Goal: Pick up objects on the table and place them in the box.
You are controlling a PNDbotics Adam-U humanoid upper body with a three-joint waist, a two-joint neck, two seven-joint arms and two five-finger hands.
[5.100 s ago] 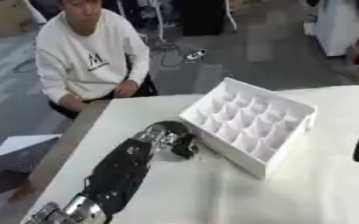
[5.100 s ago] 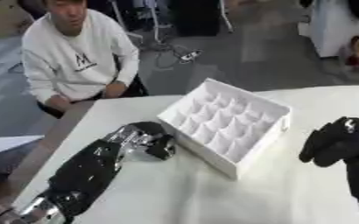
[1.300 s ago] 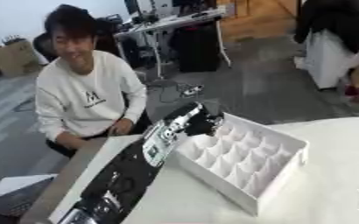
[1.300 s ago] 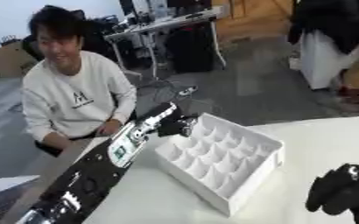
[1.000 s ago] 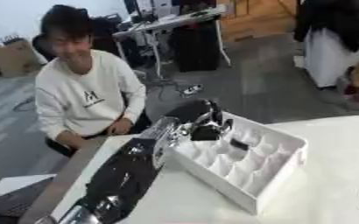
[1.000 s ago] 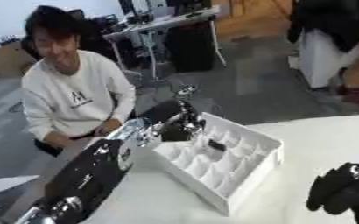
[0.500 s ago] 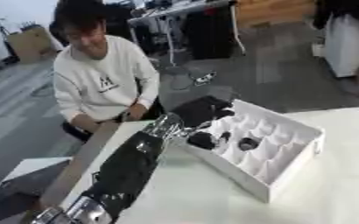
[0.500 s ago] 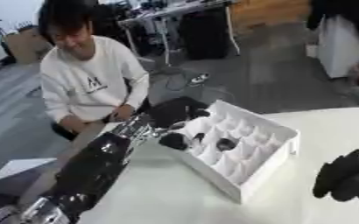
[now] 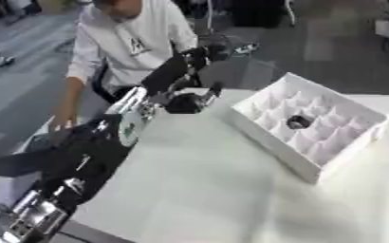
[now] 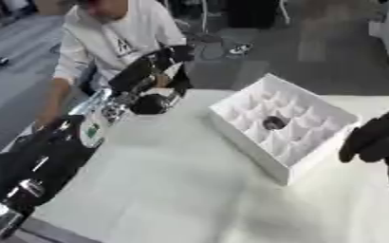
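Left arm [image 9: 106, 142]: black w/ silver joints, enters from lower-left corner, runs up along left edge of surface.
Left hand [image 9: 185, 99]: at far-left part of surface, just left of box, not over it. Fingers look spread; it holds nothing.
Surface [image 9: 206, 190]: white, askew in both views; near part bare.
Box [image 9: 310, 163]: white, open-topped, divided into a grid of small cells; sits on surface at upper right, turned at an angle, near corner pointing to the viewer.
Object [image 9: 298, 122]: small, dark, roundish; lies in one cell near middle of box. Apart from both hands.
Right hand [image 10: 372, 137]: black, at right edge in right eye view, just right of box's right corner, above surface. Fingers curled downward, nothing seen in them. In left eye view only a dark sliver at right edge.
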